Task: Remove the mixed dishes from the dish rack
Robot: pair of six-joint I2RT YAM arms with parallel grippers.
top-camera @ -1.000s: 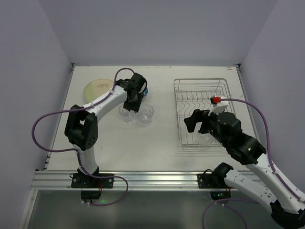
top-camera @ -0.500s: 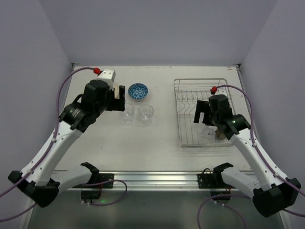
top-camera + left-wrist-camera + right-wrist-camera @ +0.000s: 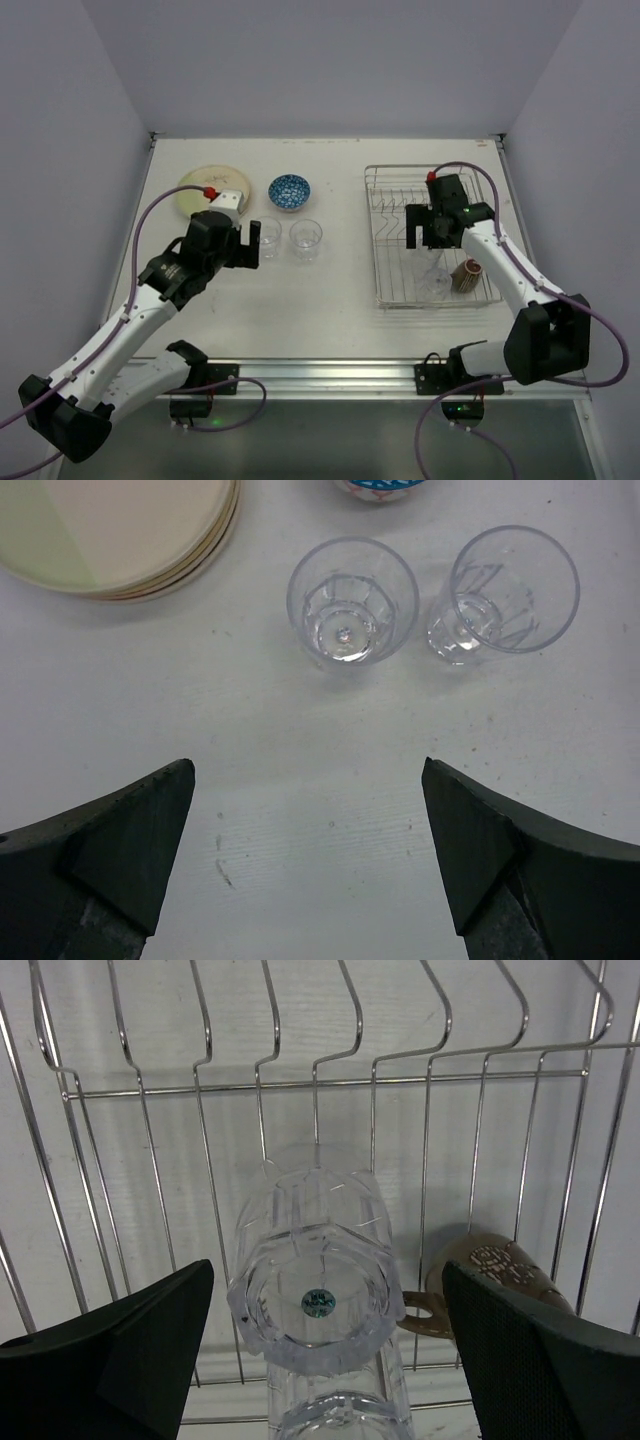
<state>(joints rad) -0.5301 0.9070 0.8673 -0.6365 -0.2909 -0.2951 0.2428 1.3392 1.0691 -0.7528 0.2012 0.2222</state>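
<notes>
Left gripper (image 3: 308, 780), jaws spread, faces two upright glasses (image 3: 352, 600). Right gripper (image 3: 328, 1280), jaws spread, hangs over an upside-down glass (image 3: 310, 1250) and a cup (image 3: 495, 1265) in the dish rack (image 3: 315, 1085); the glass's sticker (image 3: 319, 1302) is unreadable.

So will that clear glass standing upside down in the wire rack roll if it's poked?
Probably barely: the clear faceted glass stands upside down among the bars of the silver wire rack, which should cradle it. Its smooth wall looks slippery, so it might slide in a grip.

The rack (image 3: 200, 1088) is shiny metal wire, the glasses (image 3: 352, 600) clear and glossy, the plates (image 3: 130, 520) smooth and matt, the counter (image 3: 320, 780) dull white.
</notes>
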